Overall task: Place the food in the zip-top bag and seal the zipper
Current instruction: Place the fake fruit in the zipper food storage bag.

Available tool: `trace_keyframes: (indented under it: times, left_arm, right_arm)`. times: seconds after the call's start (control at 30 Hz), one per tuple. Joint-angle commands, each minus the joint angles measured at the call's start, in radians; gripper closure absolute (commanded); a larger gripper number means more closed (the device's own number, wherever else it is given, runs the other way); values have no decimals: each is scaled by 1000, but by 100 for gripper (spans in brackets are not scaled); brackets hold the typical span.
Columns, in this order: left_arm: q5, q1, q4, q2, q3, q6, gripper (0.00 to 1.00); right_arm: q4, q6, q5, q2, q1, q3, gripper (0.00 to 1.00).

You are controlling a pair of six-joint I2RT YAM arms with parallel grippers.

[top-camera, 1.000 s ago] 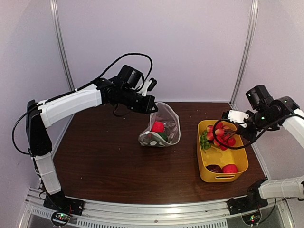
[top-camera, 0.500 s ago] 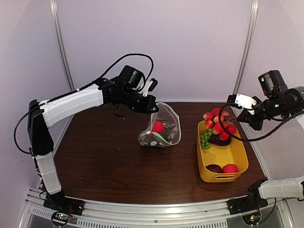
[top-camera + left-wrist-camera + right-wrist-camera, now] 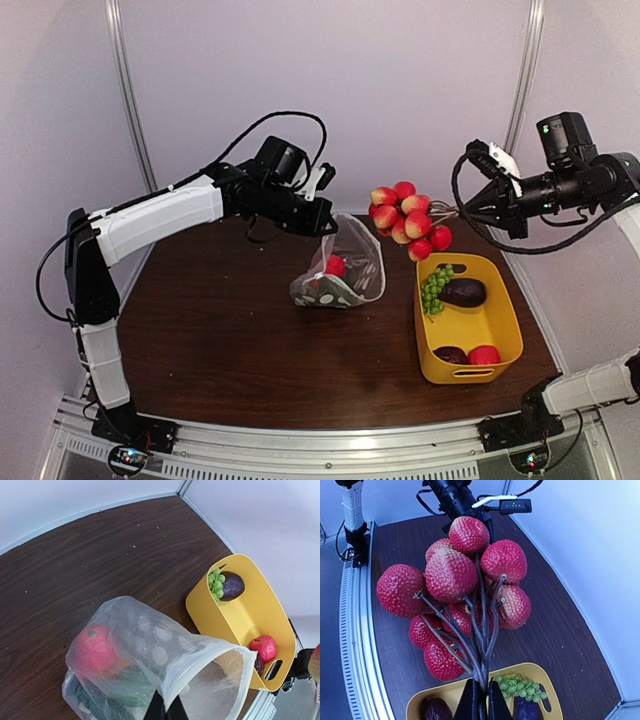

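At the left, the left gripper [image 3: 324,226] is clamped shut on the rim of the zip-top bag [image 3: 347,272], holding it up so the mouth gapes toward the right while the bag's dotted bottom rests on the dark wooden table [image 3: 220,320]. In the left wrist view its fingers [image 3: 156,711] pinch the plastic just below the zipper [image 3: 200,639], which stands unsealed. Inside lie a red toy fruit [image 3: 95,650] and a green piece [image 3: 125,686] (too blurred through the plastic to name).

Right of the bag, a lychee bunch [image 3: 408,218] hangs in the air above the table, between the bag and the yellow tub [image 3: 505,320], touching neither. The right gripper [image 3: 464,210] is closed on its dark stems, as the right wrist view shows [image 3: 480,700].

Below it, the tub holds green grapes [image 3: 432,290] and a purple eggplant [image 3: 463,292] at its far end, and a dark piece [image 3: 450,354] beside a red fruit [image 3: 484,354] at the near end.
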Motion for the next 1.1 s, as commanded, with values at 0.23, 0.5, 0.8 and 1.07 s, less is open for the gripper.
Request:
trace_keyframes:
  times: [0.23, 0.5, 0.8, 1.07]
  left_arm:
    - [34, 1, 9, 2, 55, -11, 100]
    - [38, 1, 4, -15, 48, -6, 100]
    - [47, 1, 5, -24, 31, -2, 100]
    - [65, 1, 27, -24, 10, -11, 100]
  right_arm:
    - [154, 87, -107, 96, 159, -42, 100]
    - [188, 122, -41, 147, 190, -66, 100]
    - [167, 158, 114, 222, 192, -65, 100]
    - [192, 185, 293, 259, 216, -47, 100]
